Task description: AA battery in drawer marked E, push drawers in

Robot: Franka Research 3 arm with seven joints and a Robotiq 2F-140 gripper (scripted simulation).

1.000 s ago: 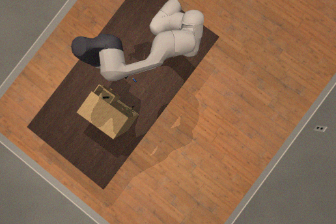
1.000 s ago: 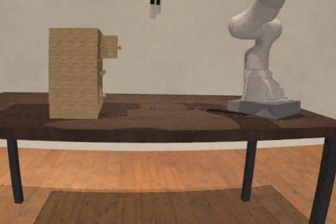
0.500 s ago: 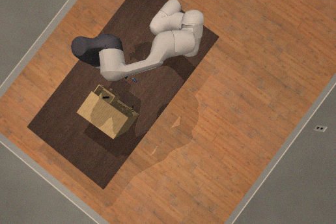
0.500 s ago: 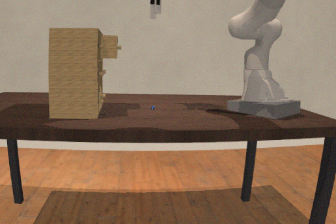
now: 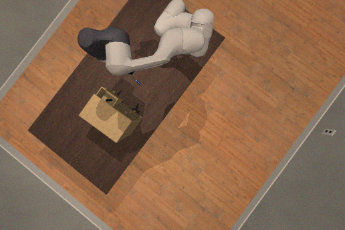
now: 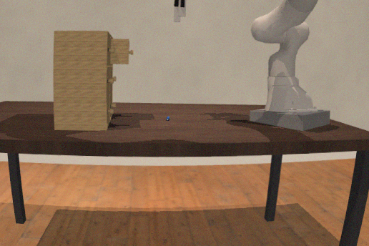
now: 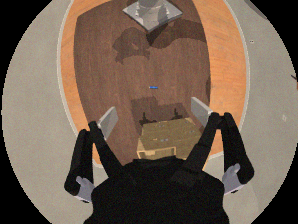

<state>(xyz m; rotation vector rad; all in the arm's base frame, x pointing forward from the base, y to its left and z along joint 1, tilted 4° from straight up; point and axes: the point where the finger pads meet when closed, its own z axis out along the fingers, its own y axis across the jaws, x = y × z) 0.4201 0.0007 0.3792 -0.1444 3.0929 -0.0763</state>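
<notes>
The blue AA battery (image 5: pixel 138 82) (image 6: pixel 168 118) (image 7: pixel 153 87) lies on the table between the chest and the arm's base. The wooden chest (image 5: pixel 105 118) (image 6: pixel 80 79) stands upright. One upper drawer (image 6: pixel 121 51) is pulled partly out of its front and looks level; a small black thing (image 5: pixel 109 99) shows inside it from above. The other drawers look pushed in. No drawer letter is readable. My gripper (image 6: pixel 179 18) (image 7: pixel 153 108) is open and empty, pointing down, higher than the chest's top and out in front of it. The arm hides most of it in the top view.
The dark table (image 5: pixel 67 87) (image 6: pixel 214 136) carries the chest and the arm's base (image 6: pixel 282 116). Small knobs (image 6: pixel 131 52) stick out from the drawer fronts. The chest's right side faces a long table edge.
</notes>
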